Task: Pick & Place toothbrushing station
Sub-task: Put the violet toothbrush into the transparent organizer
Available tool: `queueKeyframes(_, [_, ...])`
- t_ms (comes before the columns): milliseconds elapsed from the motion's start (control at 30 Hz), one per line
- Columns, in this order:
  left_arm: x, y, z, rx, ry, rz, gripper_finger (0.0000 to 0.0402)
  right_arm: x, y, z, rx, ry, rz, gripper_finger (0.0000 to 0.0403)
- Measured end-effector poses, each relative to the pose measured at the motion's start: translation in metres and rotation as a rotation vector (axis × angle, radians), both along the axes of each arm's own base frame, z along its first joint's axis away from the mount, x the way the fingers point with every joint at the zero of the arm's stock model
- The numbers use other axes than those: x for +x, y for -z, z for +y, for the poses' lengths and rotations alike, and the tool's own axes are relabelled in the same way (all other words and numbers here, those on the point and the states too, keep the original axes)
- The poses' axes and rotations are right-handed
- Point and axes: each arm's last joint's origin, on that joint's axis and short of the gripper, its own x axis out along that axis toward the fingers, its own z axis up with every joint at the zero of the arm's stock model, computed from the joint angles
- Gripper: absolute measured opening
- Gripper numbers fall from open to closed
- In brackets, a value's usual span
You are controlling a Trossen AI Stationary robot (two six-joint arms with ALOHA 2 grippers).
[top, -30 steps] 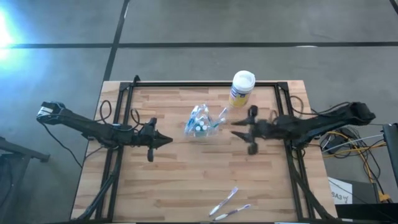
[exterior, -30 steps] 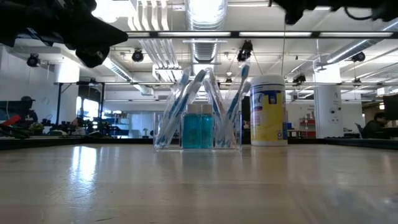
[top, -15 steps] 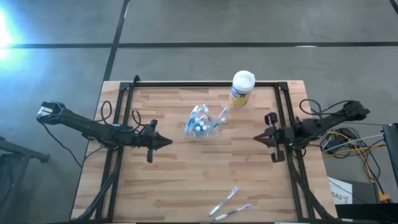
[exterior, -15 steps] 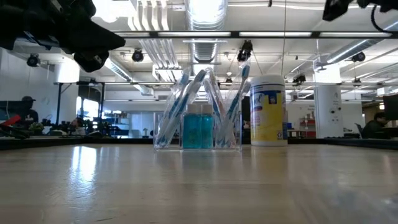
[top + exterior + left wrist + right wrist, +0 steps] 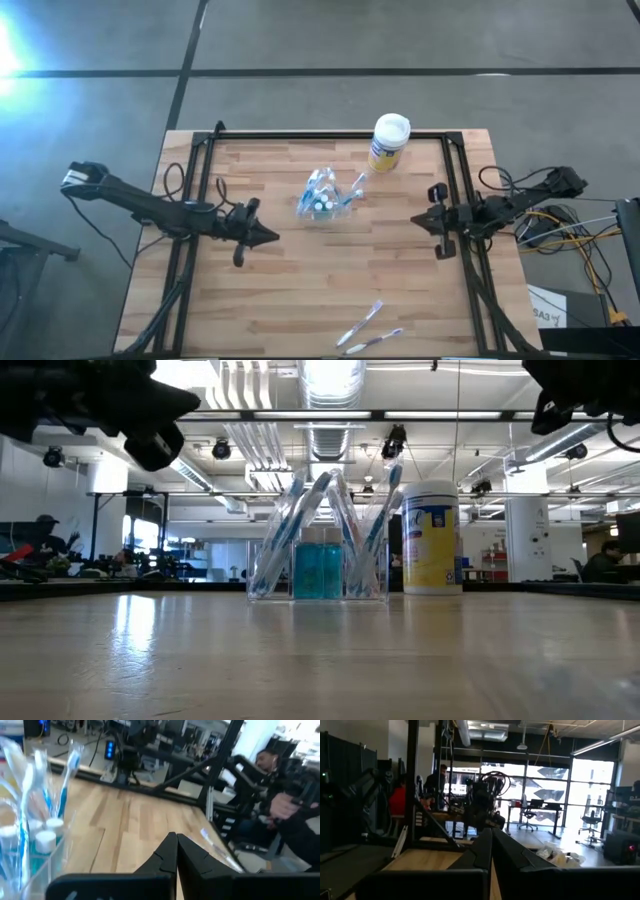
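The toothbrushing station [image 5: 324, 197], a clear plastic holder with blue-and-white toothbrushes leaning in it and small blue bottles at its middle, stands upright on the wooden table [image 5: 300, 290] in the far half, just beside a yellow canister [image 5: 388, 143] with a white lid. The left gripper [image 5: 268, 236] hovers above the table to the station's near left with its jaws pressed together on nothing, while the right gripper [image 5: 417, 221] hangs over the table's right edge, well apart from the station, jaws likewise closed and empty. Two loose toothbrushes [image 5: 365, 329] lie at the near edge.
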Motion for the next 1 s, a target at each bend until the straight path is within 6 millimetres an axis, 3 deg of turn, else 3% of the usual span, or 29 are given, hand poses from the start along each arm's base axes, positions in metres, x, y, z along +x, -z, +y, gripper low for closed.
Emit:
queueKeyframes(167, [0.016,0.005,-0.004,-0.013,-0.002,0.072,0.0005,-0.003,0.013,-0.001,-0.003,0.000,0.007,0.0008])
queueKeyframes(367, [0.046,-0.004,-0.019,0.010,0.034,0.113,0.0006,-0.008,0.009,-0.003,0.018,-0.002,-0.027,0.0008])
queueKeyframes(533, [0.079,-0.027,-0.047,0.009,0.084,0.114,0.0004,-0.008,0.015,-0.005,-0.016,0.059,0.035,0.0008])
queueKeyframes(667, [0.110,-0.046,-0.072,0.057,0.117,0.222,0.0013,-0.009,0.015,-0.007,0.036,0.095,0.030,0.0008])
queueKeyframes(800, [0.141,-0.050,-0.092,0.099,0.102,0.372,0.0017,-0.009,0.019,-0.007,0.050,0.093,0.068,0.0008])
queueKeyframes(1000, [0.188,-0.039,-0.121,0.089,0.104,0.511,0.0018,-0.009,0.023,-0.008,0.098,0.113,0.106,0.0008])
